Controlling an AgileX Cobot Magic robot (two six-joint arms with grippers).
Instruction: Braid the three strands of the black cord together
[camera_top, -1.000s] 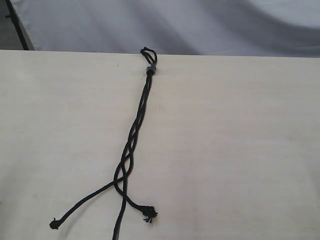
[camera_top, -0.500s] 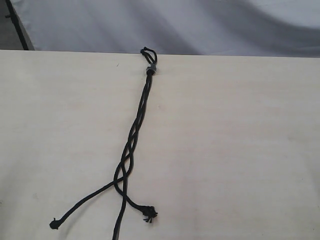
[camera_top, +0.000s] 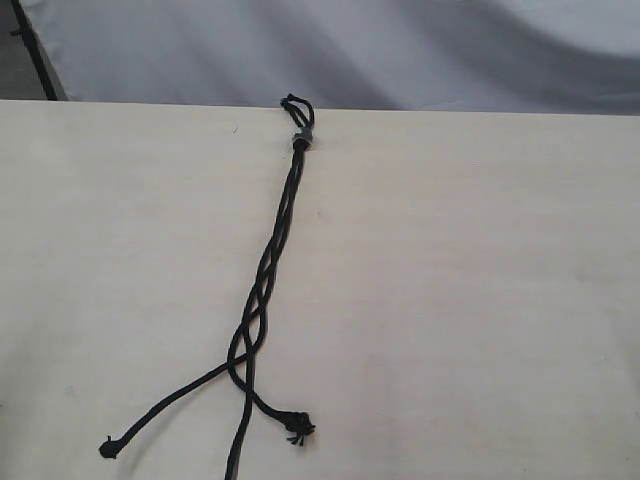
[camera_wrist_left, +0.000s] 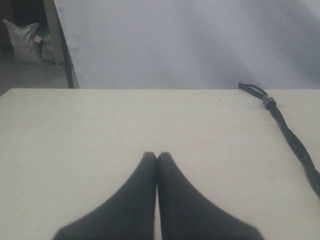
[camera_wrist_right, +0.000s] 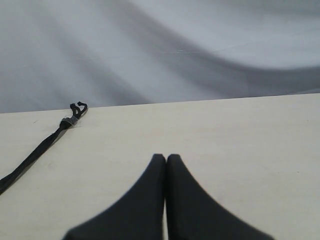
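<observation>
The black cord (camera_top: 268, 265) lies down the middle of the pale table (camera_top: 480, 300), its small loop and grey band (camera_top: 301, 137) at the far edge. Below the band the three strands cross over each other several times, then part: one ends in a knot (camera_top: 107, 448) at the near left, one in a frayed knot (camera_top: 297, 428), and one runs off the bottom edge (camera_top: 235, 455). Neither arm shows in the exterior view. My left gripper (camera_wrist_left: 157, 156) is shut and empty, with the cord (camera_wrist_left: 295, 145) off to its side. My right gripper (camera_wrist_right: 166, 157) is shut and empty, well apart from the cord (camera_wrist_right: 45, 145).
A grey cloth backdrop (camera_top: 400, 50) hangs behind the table's far edge. A dark frame post (camera_top: 35, 50) stands at the far left, and a white sack (camera_wrist_left: 22, 40) sits on the floor beyond it.
</observation>
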